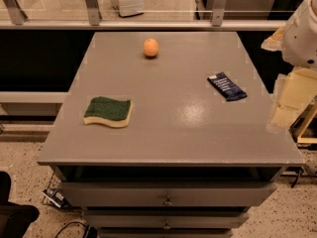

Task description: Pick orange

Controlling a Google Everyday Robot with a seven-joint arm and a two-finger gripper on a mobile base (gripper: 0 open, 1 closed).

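The orange (pixel 151 47) is a small round fruit resting on the grey table top (pixel 173 133), near the far edge and a little left of centre. My gripper (pixel 286 105) hangs at the right edge of the view, beyond the table's right side, pale and partly cut off by the frame. The white arm (pixel 304 31) rises above it at the top right. The gripper is far from the orange, to its right and nearer the front, and nothing shows in it.
A green-and-yellow sponge (pixel 108 111) lies on the table's left. A dark blue packet (pixel 226 86) lies on the right. Drawers (pixel 167 198) sit below the front edge. A glass railing (pixel 148 14) runs behind the table.
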